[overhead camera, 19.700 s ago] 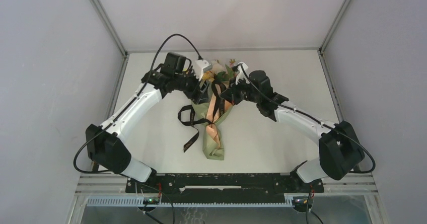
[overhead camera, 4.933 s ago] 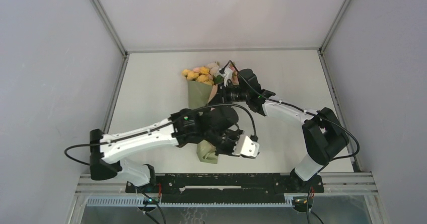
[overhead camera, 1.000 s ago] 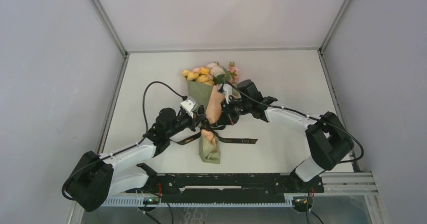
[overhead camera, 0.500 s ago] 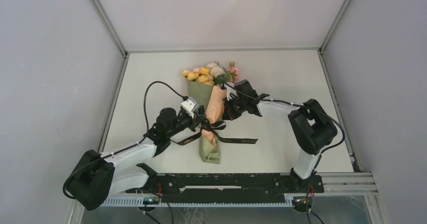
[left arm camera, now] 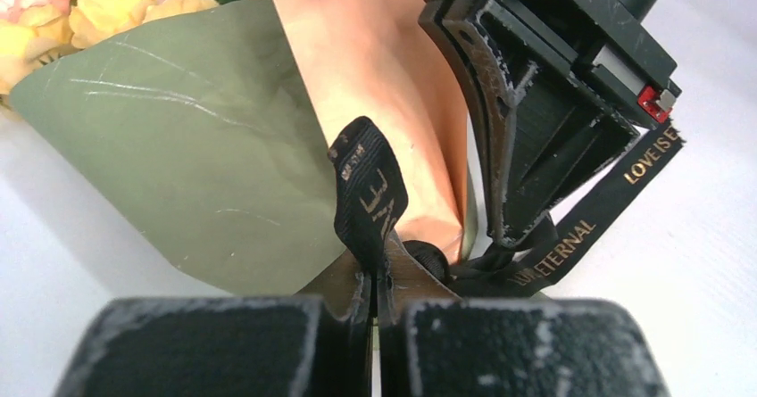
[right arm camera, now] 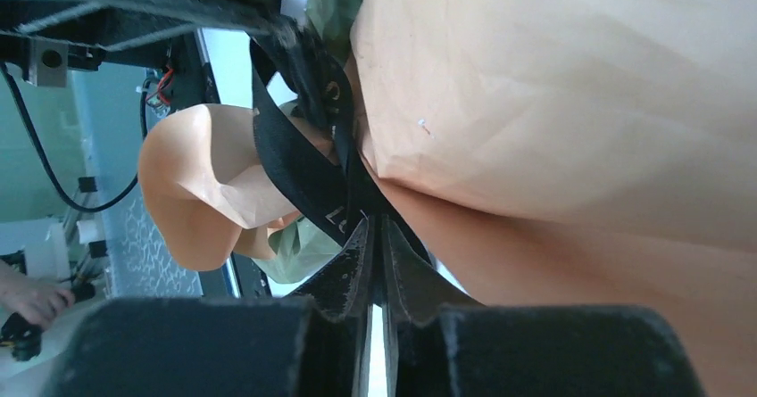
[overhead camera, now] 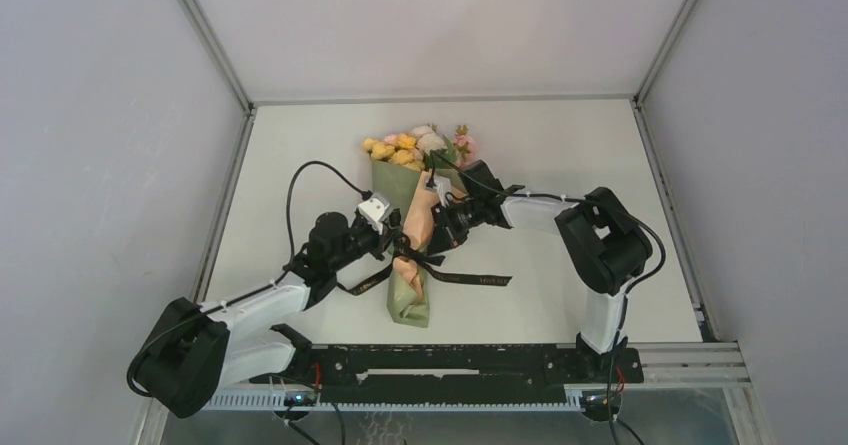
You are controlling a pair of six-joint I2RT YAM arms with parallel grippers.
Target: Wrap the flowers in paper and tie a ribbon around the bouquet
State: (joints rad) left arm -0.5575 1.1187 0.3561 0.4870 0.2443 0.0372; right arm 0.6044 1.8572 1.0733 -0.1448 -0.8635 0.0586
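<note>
The bouquet lies mid-table, its flowers (overhead camera: 405, 148) at the far end and the paper (overhead camera: 405, 183) cone green and peach. The black ribbon (overhead camera: 470, 278) is knotted round the cone's waist, one lettered tail trailing right on the table. My left gripper (overhead camera: 393, 233) is at the cone's left side, shut on an upright ribbon loop (left arm camera: 366, 192). My right gripper (overhead camera: 443, 227) is at the right side. Its fingertips (right arm camera: 361, 236) pinch the ribbon (right arm camera: 299, 161) against the peach paper (right arm camera: 553, 103), with a thin slit of light lower between the fingers.
The white table (overhead camera: 560, 155) is walled by grey panels on three sides. A black rail (overhead camera: 440, 357) with the arm bases runs along the near edge. The right arm's elbow (overhead camera: 600, 235) stands folded well right of the bouquet.
The right arm has folded in and its gripper has slid left against the cone. The bouquet's stem end has shifted slightly left. The left gripper keeps its hold.
</note>
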